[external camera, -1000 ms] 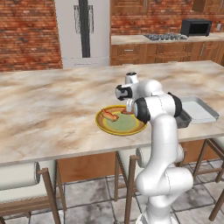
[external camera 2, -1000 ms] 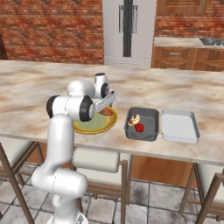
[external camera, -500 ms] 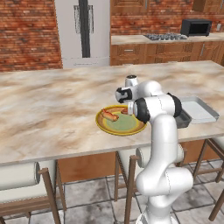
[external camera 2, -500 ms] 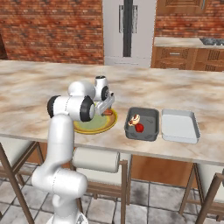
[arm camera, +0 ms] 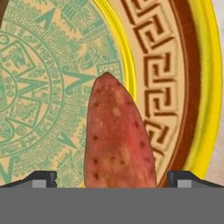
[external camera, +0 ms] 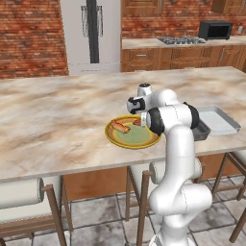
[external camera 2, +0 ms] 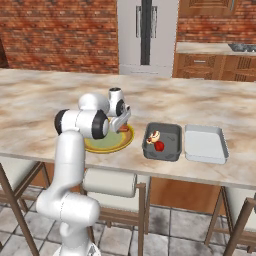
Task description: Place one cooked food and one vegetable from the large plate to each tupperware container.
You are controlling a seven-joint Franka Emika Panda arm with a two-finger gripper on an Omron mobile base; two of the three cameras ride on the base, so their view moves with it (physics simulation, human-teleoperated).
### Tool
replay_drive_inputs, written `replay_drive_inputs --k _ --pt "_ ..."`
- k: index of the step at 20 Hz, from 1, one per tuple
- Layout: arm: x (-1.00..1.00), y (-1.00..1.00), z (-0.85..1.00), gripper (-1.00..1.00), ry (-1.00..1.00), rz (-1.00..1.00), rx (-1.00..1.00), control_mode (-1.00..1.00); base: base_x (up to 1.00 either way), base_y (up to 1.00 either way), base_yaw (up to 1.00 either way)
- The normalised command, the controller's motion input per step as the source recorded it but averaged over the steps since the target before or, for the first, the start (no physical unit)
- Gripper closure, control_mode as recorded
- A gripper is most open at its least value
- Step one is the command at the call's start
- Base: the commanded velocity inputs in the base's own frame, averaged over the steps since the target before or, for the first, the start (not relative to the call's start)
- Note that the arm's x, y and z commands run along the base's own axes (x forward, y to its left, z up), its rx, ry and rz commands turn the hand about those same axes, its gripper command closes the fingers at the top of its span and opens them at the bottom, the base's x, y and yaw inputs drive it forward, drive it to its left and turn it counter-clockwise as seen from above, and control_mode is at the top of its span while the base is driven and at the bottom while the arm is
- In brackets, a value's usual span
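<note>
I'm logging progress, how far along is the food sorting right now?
About halfway. The near tray already holds two pieces of food; the far tray holds nothing. The open end effector straddles a reddish sweet potato on the plate, not gripped yet. A hot dog also waits there.

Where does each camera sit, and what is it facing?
Left base view: behind the arm's left, looking forward and down at the large plate; arm rises lower right.
Right base view: behind its right, same plate, two tupperware containers; arm lower left.
Hand view: on the hand, looking past the open claw at a reddish vegetable.
Both base views share plate and counter.
</note>
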Motion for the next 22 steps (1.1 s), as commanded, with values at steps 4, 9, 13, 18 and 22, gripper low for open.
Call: replay_drive_inputs --k 4,9,13,18,22 --pt "0.00 0.00 -0.09 -1.00 0.00 0.01 0.00 -1.00 0.00 0.00 0.00" --pt "0.00 0.00 -0.09 -1.00 -0.01 0.01 0.00 -1.00 0.00 0.00 0.00" --pt "0.00 0.00 0.00 1.00 0.00 0.00 0.00 -1.00 0.00 0.00 0.00" --pt "-0.04 0.01 0.00 1.00 0.00 0.00 0.00 -1.00 0.00 0.00 0.00" --pt "-0.36 -0.07 0.18 1.00 -0.04 -0.04 0.00 -1.00 0.00 0.00 0.00"
